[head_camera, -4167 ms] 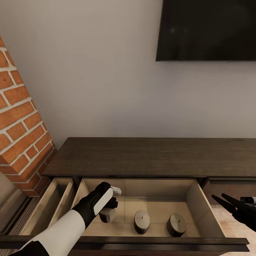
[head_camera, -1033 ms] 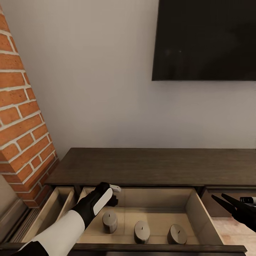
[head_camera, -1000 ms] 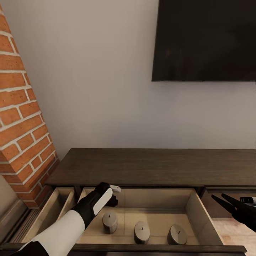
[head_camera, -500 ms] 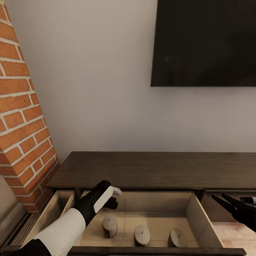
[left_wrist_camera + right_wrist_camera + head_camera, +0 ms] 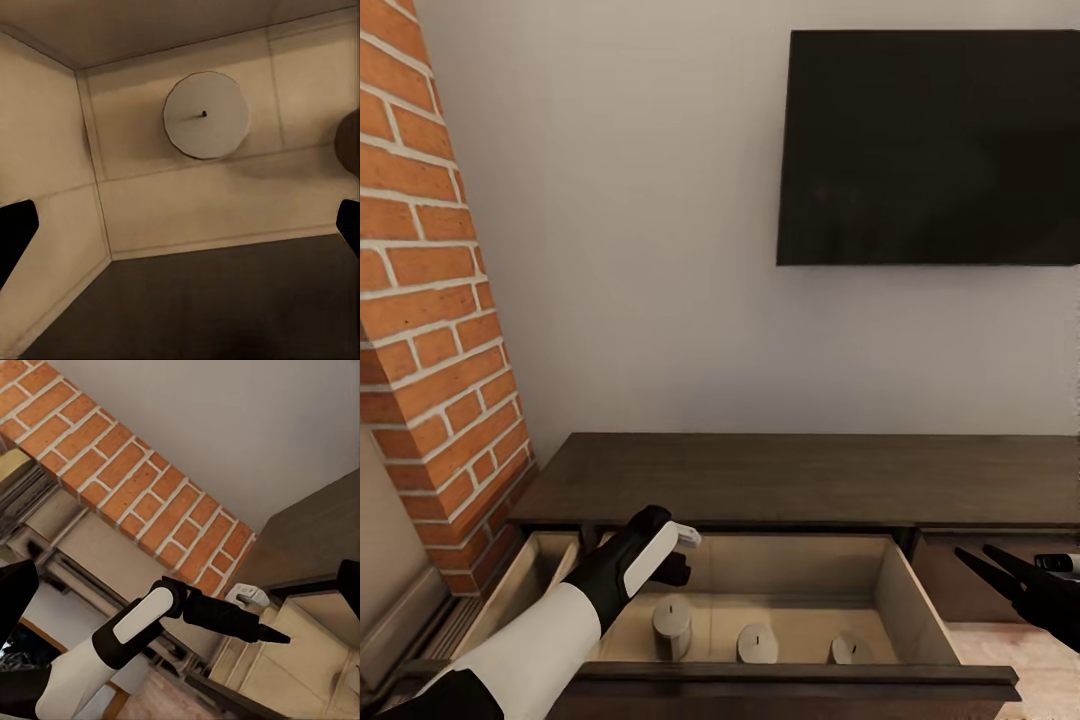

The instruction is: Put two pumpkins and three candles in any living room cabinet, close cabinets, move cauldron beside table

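- The long, low dark-brown wooden cabinet (image 5: 790, 478) stands against the wall with its wide pale-lined drawer (image 5: 905, 628) pulled out, presumably so things can be dropped in from above.
- Three short grey-beige cylindrical candles sit in a row along the drawer's floor near its front edge: one by the left wall (image 5: 671, 627), one in the middle (image 5: 757, 643), one towards the right wall (image 5: 849, 648), apart from one another.
- The left gripper (image 5: 682, 553) hangs above the drawer's rear left corner, over the leftmost candle; in its wrist view the fingers stand wide apart at the edges with nothing between them, so it is released.
- The right gripper (image 5: 1000, 570) waits off the drawer's right side, fingers spread and empty, likely kept clear.
- A narrower drawer (image 5: 525, 585) at the cabinet's left end is open too; both will need closing.
- Neither pumpkins nor cauldron can be placed from here.
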Available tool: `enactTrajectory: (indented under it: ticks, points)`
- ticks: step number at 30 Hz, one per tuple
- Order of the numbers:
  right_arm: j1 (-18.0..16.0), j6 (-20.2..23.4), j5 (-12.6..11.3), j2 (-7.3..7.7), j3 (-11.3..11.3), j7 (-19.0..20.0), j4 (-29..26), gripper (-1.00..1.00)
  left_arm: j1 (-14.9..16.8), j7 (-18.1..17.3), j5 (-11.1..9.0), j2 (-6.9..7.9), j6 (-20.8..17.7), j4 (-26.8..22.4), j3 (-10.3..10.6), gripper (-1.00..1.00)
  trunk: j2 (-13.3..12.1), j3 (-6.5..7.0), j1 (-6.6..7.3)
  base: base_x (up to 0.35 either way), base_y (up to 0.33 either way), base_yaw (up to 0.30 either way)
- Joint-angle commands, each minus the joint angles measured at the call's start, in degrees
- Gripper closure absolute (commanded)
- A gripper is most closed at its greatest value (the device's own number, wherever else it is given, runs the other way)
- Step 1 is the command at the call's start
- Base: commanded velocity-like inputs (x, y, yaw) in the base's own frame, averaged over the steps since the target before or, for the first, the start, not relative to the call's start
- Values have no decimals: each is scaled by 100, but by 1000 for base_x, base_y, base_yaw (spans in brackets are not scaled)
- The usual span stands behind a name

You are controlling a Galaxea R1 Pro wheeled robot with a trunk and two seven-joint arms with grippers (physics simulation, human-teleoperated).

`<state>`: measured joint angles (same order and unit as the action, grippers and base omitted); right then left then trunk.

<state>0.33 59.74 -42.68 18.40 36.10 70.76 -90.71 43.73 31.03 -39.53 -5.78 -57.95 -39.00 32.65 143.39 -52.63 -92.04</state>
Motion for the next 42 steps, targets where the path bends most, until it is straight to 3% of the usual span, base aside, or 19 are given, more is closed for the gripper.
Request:
enactTrajectory:
  ticks: [1, 13, 42]
  points:
    - [2, 26, -4, 3, 5, 8, -2, -100, 5, 56, -61, 1, -6, -2, 22, -100, 1, 18, 5, -170, 0, 0]
    - [2, 26, 37, -3, 7, -1, 1, -100, 4, 85, -62, 1, 1, -9, 22, -100, -17, 284, 37, -150, 0, 0]
    - [2, 26, 76, -3, 10, -35, 1, -100, -6, 96, -20, 12, 21, -98, 37, -100, -1180, 804, 674, -81, 6, 0]
